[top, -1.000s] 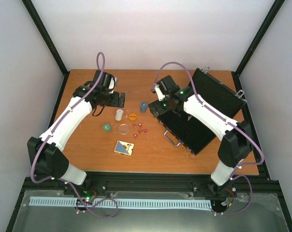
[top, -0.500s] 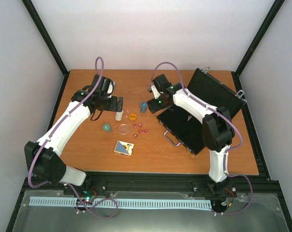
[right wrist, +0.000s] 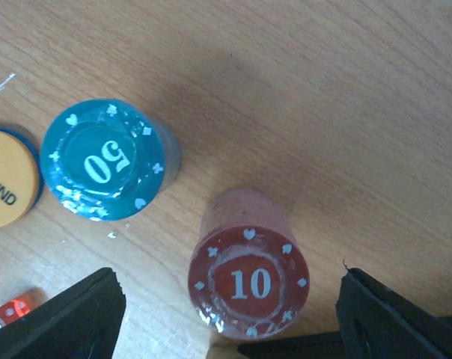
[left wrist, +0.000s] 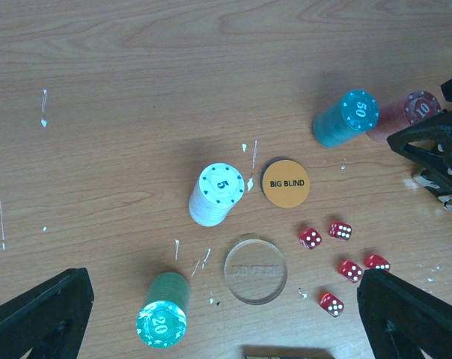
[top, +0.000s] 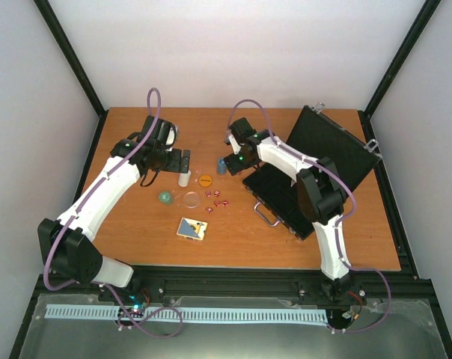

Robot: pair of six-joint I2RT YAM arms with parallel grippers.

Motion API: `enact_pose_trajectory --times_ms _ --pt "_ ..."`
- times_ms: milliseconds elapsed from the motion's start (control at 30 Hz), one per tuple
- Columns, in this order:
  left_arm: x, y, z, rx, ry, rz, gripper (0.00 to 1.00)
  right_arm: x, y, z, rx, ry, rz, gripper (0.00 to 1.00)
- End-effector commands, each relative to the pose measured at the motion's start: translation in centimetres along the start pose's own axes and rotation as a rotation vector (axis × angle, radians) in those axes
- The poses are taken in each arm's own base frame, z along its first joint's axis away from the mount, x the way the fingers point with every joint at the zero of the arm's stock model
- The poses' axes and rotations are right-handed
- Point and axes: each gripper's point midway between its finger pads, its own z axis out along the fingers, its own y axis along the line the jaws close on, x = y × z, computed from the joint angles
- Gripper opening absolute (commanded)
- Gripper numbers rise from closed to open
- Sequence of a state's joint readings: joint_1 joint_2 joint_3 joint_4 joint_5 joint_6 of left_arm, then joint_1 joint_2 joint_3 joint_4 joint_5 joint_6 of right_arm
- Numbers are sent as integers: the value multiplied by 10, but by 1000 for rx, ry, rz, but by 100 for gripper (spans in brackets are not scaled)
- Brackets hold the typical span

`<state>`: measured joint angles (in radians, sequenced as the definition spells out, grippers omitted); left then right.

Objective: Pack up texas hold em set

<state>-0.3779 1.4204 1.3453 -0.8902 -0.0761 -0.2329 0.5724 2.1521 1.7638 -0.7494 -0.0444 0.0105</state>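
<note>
1. On the right side of the table (top: pixel 233 247), the black case (top: pixel 284 196) lies open, lid raised at its far right. Every loose piece sits to its left, near the table's middle.
2. Right gripper (right wrist: pixel 230 318): fingers spread, astride the red stack (right wrist: pixel 248 278), with a gap on each side, one narrower. I judge that one finger may touch first and shove or topple the chips into the blue stack (right wrist: pixel 106 158) just beside.
3. Left gripper (left wrist: pixel 224 299): fingers spread wide, pinching nothing, above the white stack (left wrist: pixel 217 193) and green stack (left wrist: pixel 164 314), which lie between them.
4. Orange disc (left wrist: pixel 286 182) sits just beside the white stack; a grab there could drag it along.
5. Red dice (left wrist: pixel 351 270), loose right of the clear disc (left wrist: pixel 255 269), would scatter if brushed.
</note>
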Motion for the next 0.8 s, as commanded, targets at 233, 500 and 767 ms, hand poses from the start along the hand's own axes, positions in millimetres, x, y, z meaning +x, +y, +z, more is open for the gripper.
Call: enact_pose_trajectory --times_ms 233,500,767 --pt "2 1 6 -15 -1 14 100 -12 -24 21 16 2 -8 65" --pt "6 1 16 -18 20 10 100 -8 -16 36 -58 31 8 59" --pt "7 3 19 -31 31 35 100 -18 -16 27 -60 4 25 34"
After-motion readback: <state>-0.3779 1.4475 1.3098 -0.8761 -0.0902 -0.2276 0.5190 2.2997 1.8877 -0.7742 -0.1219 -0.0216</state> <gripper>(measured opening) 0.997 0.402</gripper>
